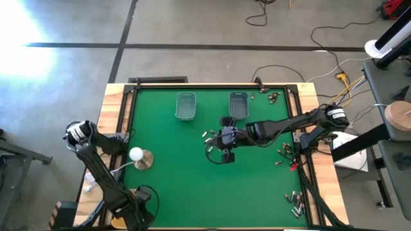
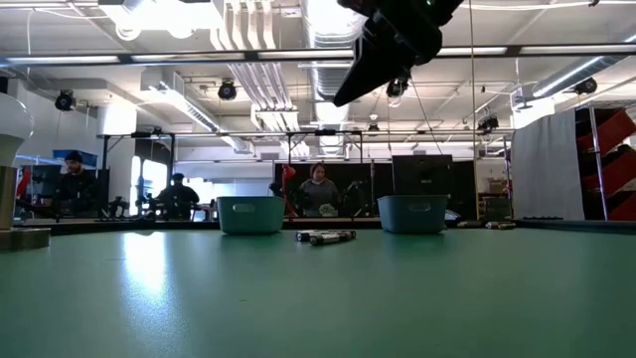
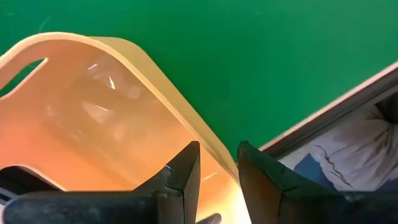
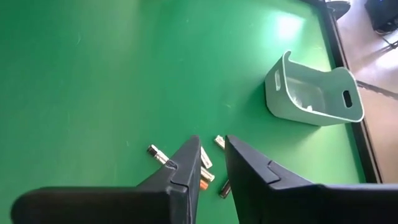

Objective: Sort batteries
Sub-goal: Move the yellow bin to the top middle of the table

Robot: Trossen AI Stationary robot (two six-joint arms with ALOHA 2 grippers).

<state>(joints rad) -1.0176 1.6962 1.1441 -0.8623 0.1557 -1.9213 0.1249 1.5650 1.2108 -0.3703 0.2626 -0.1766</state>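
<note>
We saw the right gripper raised above the middle of the green mat, its dark fingers nearly together with a narrow gap and nothing visible between them; whether it pinched a cell we could not tell. Just beneath it lay a small cluster of batteries, short cylinders with metallic ends, resting loose on the mat. More batteries were scattered near the mat's right edge and others toward the near right corner.

The left gripper sat at the near left corner of the table, its fingers parted by a slim gap beside an opaque orange-yellow bin; we could not tell whether it gripped the rim.

The surface was a smooth matte green mat inside a black frame on a wooden table. Two small rectangular bins, the left bin and the right bin, stood at the far side, both pale blue-green plastic with handle slots; their contents were not discernible. A white ball on a round base stood at the left. Beyond, the room showed ceiling ducts and seated people.
</note>
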